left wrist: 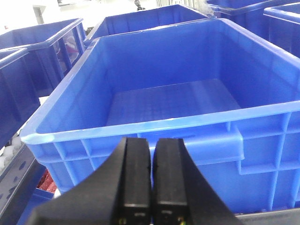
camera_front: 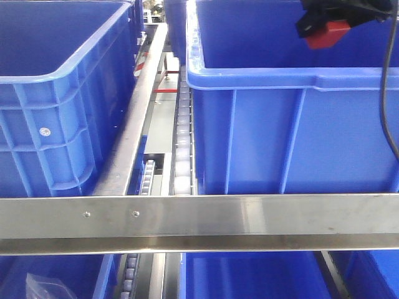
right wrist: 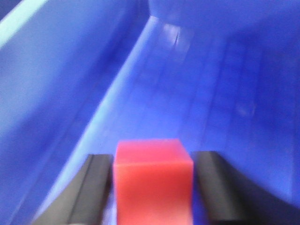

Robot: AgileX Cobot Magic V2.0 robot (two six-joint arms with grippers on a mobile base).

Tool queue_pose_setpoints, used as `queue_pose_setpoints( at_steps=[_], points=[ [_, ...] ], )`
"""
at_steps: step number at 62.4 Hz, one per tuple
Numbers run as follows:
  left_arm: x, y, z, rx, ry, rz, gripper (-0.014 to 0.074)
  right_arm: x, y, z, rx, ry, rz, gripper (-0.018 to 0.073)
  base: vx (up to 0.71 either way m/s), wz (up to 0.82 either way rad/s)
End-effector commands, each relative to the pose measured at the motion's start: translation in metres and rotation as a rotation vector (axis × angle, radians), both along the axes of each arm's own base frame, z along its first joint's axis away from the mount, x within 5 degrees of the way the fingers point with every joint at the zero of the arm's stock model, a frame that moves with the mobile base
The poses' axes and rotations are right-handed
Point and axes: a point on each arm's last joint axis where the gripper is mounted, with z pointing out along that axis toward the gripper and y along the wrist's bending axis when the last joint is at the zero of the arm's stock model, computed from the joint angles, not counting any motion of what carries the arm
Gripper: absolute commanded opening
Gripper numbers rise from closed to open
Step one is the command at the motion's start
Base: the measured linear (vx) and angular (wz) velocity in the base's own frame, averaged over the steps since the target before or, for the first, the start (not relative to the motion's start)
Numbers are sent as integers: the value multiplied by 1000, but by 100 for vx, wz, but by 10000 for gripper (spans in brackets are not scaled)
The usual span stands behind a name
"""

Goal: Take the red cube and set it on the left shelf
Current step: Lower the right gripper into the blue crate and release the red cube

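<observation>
The right gripper [right wrist: 152, 187] has its two dark fingers [right wrist: 93, 187] pinching the red cube [right wrist: 153, 180] from either side, one face of the block turned up toward the wrist camera; that view is blurred, but blue plastic floor and wall fill everything behind the cube, so it hangs inside or just above a bin; from the front the same red cube [camera_front: 329, 34] shows at the upper right, held up in the air over the open top of the right-hand blue bin [camera_front: 293, 131] and clear of its rim, a black cable [camera_front: 388, 93] trailing down beside it; the left gripper [left wrist: 152, 180] sits elsewhere with its black fingers [left wrist: 136, 178] pressed together on nothing, only a thin seam between them, just in front of the near rim of another blue bin [left wrist: 154, 126] whose ribbed floor is bare; around all this stand more blue bins, one at the left [camera_front: 56, 106] of the front view; a steel rail [camera_front: 199, 221] runs across in front of them, and between the two bins a track of white rollers [camera_front: 182, 149] runs away toward the back; below the rail, further bins sit on a lower level.
</observation>
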Motion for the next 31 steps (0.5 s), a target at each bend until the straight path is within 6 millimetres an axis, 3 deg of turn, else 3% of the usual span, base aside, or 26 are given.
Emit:
queue_pose_setpoints(
  at_steps=[1, 23, 31],
  points=[
    [0, 0, 1, -5, -71, 0, 106, 2, -3, 31, 41, -171, -30, 633, 0, 0],
    [0, 0, 1, -5, -71, 0, 106, 2, -4, 31, 42, -173, -31, 580, 0, 0],
    [0, 0, 1, -5, -71, 0, 106, 1, -4, 31, 42, -173, -30, 490, 0, 0]
  ],
)
